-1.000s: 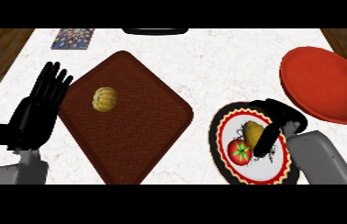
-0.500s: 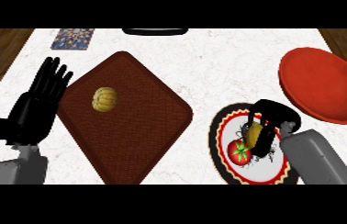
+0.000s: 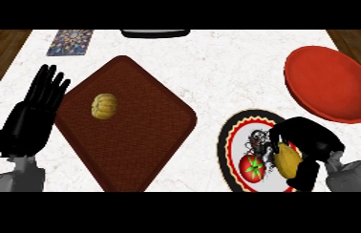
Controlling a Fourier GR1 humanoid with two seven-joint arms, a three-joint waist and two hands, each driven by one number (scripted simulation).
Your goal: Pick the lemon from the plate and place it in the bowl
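Bright even light, no glare, faint shadows, soft overall focus

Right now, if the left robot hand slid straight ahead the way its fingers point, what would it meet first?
Probably nothing on the white counter; the left robot hand points up the picture, passing left of the brown mat. The patterned card lies near that line, though height is unclear.

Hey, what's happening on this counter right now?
The robot's right hand is curled round a lemon over a patterned plate, next to a tomato lying on it. The red bowl sits beyond the plate, with nothing visible in it. The left hand rests open at the left edge, beside a brown mat with a small pumpkin on it.
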